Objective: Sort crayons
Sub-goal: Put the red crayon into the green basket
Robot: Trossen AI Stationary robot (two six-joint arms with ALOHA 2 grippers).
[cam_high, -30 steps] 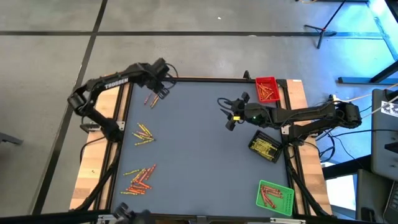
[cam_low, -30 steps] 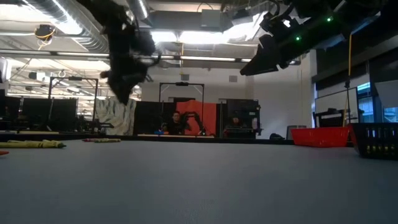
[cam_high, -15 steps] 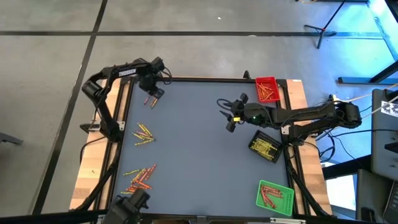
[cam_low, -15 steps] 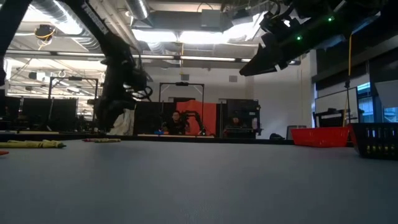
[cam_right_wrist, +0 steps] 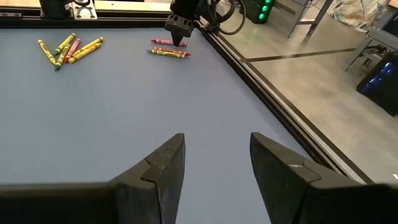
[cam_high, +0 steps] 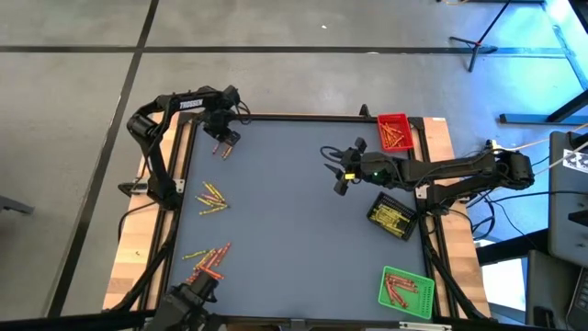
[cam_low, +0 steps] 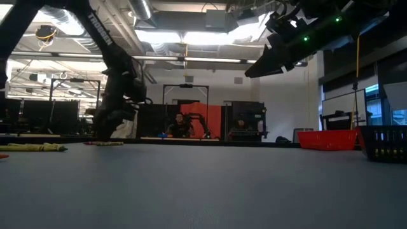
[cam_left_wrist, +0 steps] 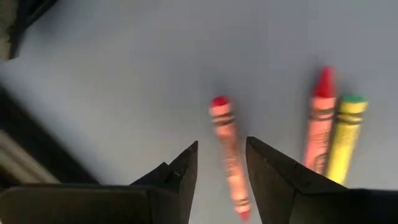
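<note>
Three crayons lie near the table's far left corner: a red one (cam_left_wrist: 227, 155), another red one (cam_left_wrist: 318, 124) and a yellow one (cam_left_wrist: 347, 137). My left gripper (cam_high: 224, 141) points down over them, open, a fingertip on either side of the first red crayon, which lies flat on the mat. I cannot tell whether a finger touches it. More crayons lie in two heaps (cam_high: 211, 197) (cam_high: 206, 262) along the left side. My right gripper (cam_high: 340, 179) hangs open over the middle right, above the mat.
On the right side stand a red tray (cam_high: 395, 131), a black tray (cam_high: 390, 216) and a green tray (cam_high: 405, 289), each holding crayons. The table's dark frame rail (cam_right_wrist: 249, 81) runs close behind my left gripper (cam_right_wrist: 179, 22). People sit in the room beyond the table.
My left gripper has sunk from well above the mat down to it, moving toward the table's left edge and tipping until it points straight down over the far-left crayons.
</note>
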